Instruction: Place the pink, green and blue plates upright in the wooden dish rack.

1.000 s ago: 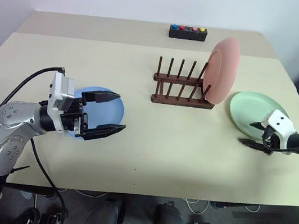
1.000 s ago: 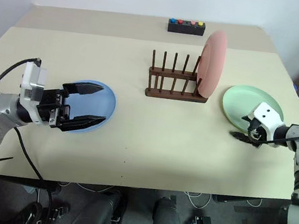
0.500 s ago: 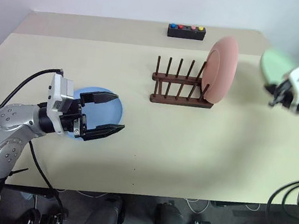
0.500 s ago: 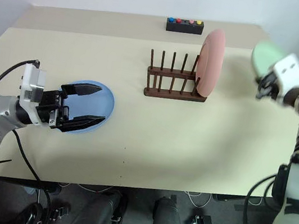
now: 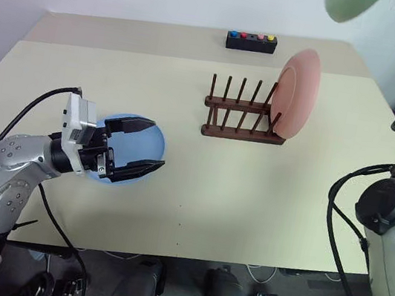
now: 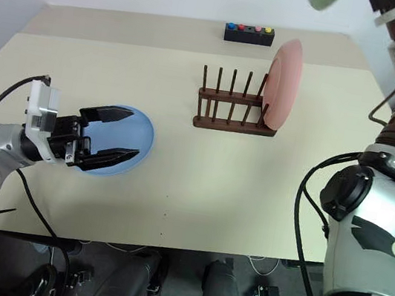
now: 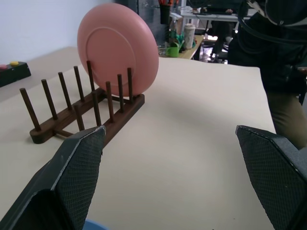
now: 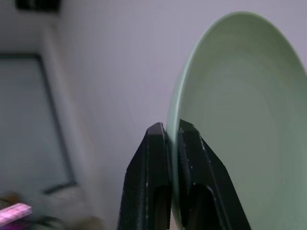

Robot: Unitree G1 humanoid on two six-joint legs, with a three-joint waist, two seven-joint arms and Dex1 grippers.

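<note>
Gripping pale mint green plate (image 8: 240, 124) by rim, right hand (image 8: 172, 139) clenched; matte, shallow.

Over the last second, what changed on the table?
The right gripper shut its jaws on the rim of the green plate, which had lain flat at the table's right end, and carried it up high above the far right corner. Unchanged: the pink plate upright in the wooden dish rack, the blue plate flat, the left gripper open over it.
</note>
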